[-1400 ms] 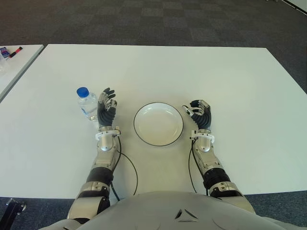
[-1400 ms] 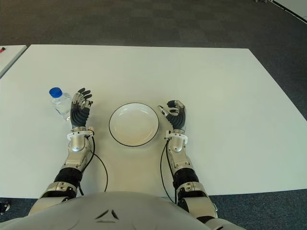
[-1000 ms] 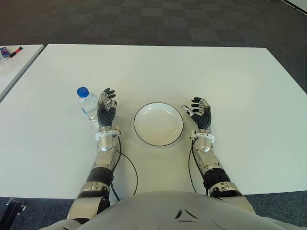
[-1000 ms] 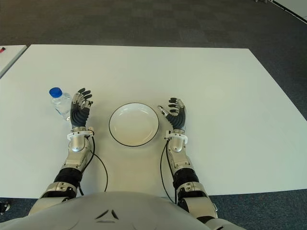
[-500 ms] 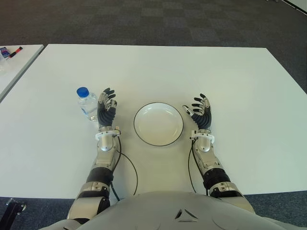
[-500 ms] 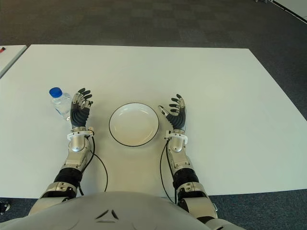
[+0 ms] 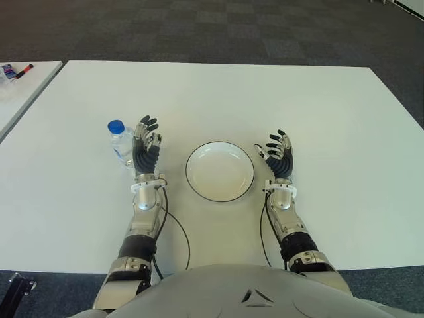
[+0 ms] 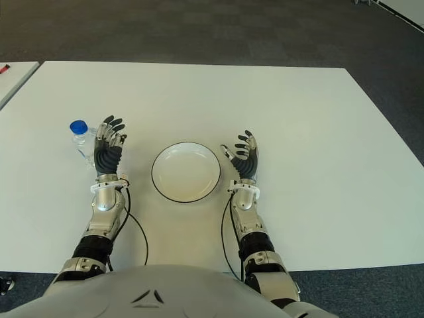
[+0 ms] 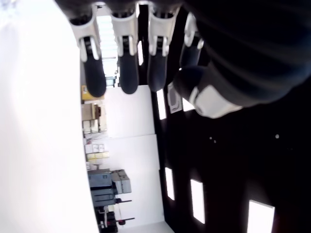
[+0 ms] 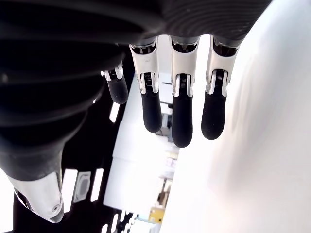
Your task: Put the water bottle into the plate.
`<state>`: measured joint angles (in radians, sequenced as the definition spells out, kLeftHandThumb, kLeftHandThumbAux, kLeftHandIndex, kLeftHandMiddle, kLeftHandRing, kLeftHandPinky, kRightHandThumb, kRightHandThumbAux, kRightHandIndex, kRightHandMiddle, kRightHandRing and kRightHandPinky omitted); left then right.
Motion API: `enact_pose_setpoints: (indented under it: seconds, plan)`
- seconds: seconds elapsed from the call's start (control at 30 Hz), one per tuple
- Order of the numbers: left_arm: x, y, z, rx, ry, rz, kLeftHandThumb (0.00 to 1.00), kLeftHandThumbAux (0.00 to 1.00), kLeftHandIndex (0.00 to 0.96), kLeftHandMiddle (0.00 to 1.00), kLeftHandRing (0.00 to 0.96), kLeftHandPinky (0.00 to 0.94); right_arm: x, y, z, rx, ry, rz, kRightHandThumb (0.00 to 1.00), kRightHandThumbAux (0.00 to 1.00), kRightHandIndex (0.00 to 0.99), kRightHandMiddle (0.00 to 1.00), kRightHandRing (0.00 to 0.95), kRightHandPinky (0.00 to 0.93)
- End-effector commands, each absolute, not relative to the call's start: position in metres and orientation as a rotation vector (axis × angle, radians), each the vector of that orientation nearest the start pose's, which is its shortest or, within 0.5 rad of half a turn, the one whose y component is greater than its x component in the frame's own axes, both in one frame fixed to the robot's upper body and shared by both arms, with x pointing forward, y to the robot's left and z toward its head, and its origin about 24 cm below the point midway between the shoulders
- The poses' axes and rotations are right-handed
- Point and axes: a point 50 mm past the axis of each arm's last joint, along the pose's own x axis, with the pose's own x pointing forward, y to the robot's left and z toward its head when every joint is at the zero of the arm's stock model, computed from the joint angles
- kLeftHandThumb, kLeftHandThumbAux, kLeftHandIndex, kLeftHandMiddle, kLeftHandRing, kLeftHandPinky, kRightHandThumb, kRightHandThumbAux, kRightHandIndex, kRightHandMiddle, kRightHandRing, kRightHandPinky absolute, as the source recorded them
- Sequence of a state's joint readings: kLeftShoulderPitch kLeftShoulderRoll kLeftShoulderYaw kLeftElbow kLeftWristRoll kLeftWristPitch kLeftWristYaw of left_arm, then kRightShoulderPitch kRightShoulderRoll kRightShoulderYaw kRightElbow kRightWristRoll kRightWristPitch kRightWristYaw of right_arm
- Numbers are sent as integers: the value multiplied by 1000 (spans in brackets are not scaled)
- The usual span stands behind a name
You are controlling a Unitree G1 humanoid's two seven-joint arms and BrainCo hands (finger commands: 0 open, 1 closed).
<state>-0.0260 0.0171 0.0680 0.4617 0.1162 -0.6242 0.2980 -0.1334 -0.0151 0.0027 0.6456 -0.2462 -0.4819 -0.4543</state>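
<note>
water bottle [image 7: 120,142] upright near tabletop [image 7: 331,106] left edge, just left of left hand [image 7: 146,147], fingers spread, empty. Plate [image 7: 219,171] on its other side. Right hand [image 7: 279,154] splayed, empty, farther right.

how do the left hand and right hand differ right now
The left hand shows right beside the water bottle; the right hand shows on the plate's far side, right beside it. The left reaches slightly farther up the table. Both are open, holding nothing.
</note>
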Motion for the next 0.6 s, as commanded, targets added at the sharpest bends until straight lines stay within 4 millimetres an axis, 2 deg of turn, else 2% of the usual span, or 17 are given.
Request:
enact_pose_setpoints:
  seconds: [0.03, 0.33, 0.6]
  plan:
    - [235, 172, 5, 105, -197, 273, 711, 595, 151, 228, 243, 302, 250, -154, -29, -224, 18, -305, 608, 663, 136, 283, 358, 424]
    - [234, 173, 17, 137, -265, 267, 692, 590, 153, 218, 235, 299, 251, -152, -30, -239, 10, -308, 583, 681, 143, 295, 373, 445]
    - [231, 172, 24, 158, -308, 257, 680, 606, 167, 224, 243, 304, 252, -150, -31, -253, 12, -314, 573, 701, 152, 303, 368, 423]
